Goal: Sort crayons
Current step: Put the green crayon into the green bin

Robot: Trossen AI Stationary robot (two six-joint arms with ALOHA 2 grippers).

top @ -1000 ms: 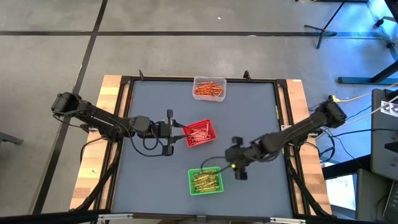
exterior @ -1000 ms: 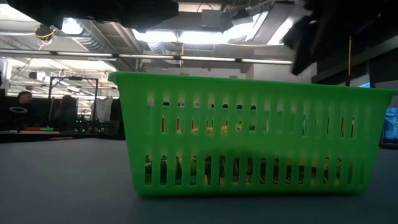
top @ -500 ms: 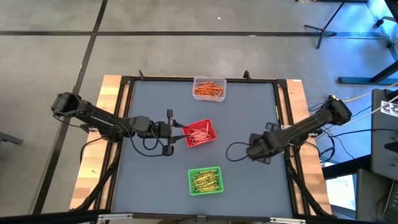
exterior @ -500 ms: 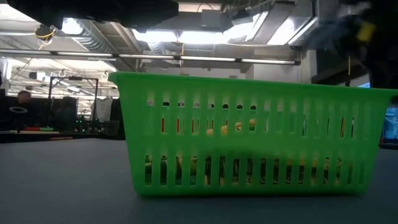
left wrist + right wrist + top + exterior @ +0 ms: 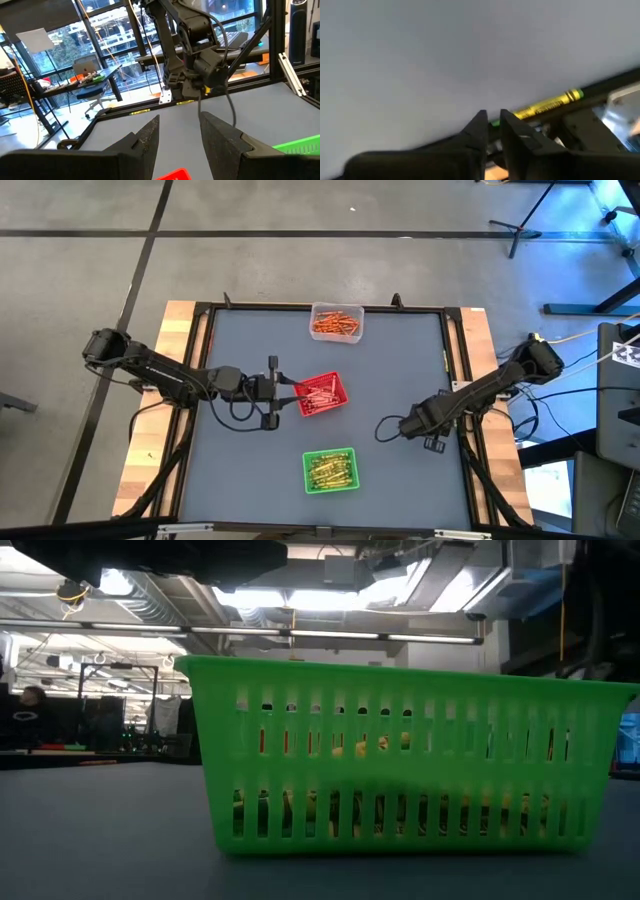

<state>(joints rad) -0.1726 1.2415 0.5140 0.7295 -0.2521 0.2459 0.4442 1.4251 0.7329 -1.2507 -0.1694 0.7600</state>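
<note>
1. High view: the crayons lie sorted in three small trays on the grey table. The orange crayons fill a clear tray at the far edge, the red crayons sit in a red tray near the middle, and the yellow-green crayons rest in a green tray toward the near edge.
2. Low view: the green tray's slotted wall fills most of the picture, with yellow-green sticks visible through the slots along its floor.
3. All three trays stand well apart from each other, with bare tabletop between them.
4. The left gripper points at the red tray's left side, its tips high above the rim. In the left wrist view its fingers stand parted with a clear gap and nothing between them; a corner of the red tray shows just below them.
5. The right gripper is near the table's right edge, well apart from every tray. In the right wrist view its fingers are nearly together with only a thin slit between them, and nothing is seen held.
6. Beyond those fingertips, a yellow-green crayon lies along the table's black frame.
7. Wide open surface lies between the right gripper and the green tray, and across the table's far right corner.
</note>
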